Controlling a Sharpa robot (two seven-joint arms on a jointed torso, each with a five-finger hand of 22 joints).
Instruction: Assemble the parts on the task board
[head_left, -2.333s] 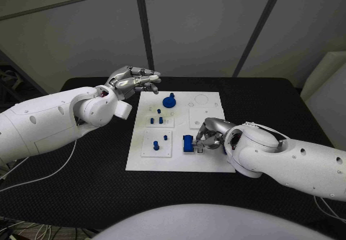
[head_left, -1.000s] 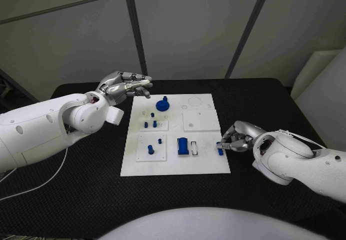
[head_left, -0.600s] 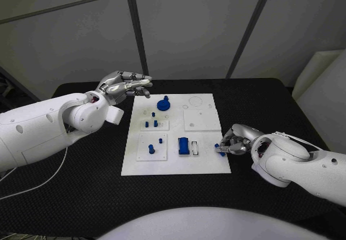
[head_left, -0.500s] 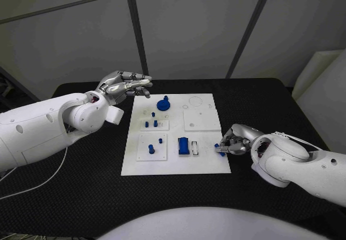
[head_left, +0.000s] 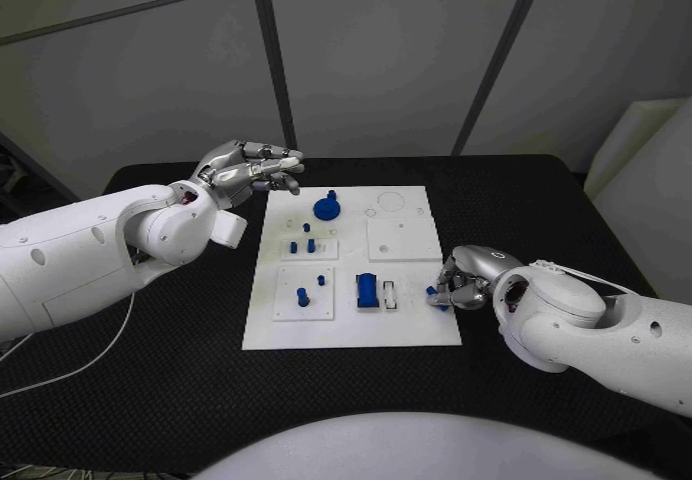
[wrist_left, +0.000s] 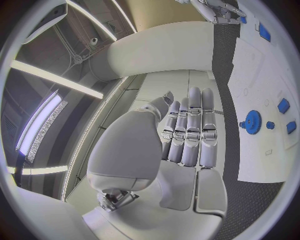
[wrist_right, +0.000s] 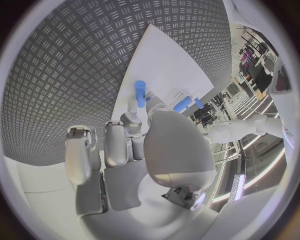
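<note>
I'm pinching a small blue peg (head_left: 433, 292) in my right hand (head_left: 464, 282) at the task board's (head_left: 411, 335) four o'clock edge; it looks light, rigid, slippery, best gripped mid-shaft. My left hand (head_left: 255, 166) is hovering at eleven o'clock, fingers curled on nothing.

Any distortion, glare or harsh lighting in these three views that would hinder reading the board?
Head view: even light, straight edges, the white task board reads cleanly. Left wrist view: strong fisheye bend, bright ceiling light strips, the silver left hand in the middle. Right wrist view: board edge curves, the silver right hand holds a small blue cylindrical part that stays sharp.
</note>
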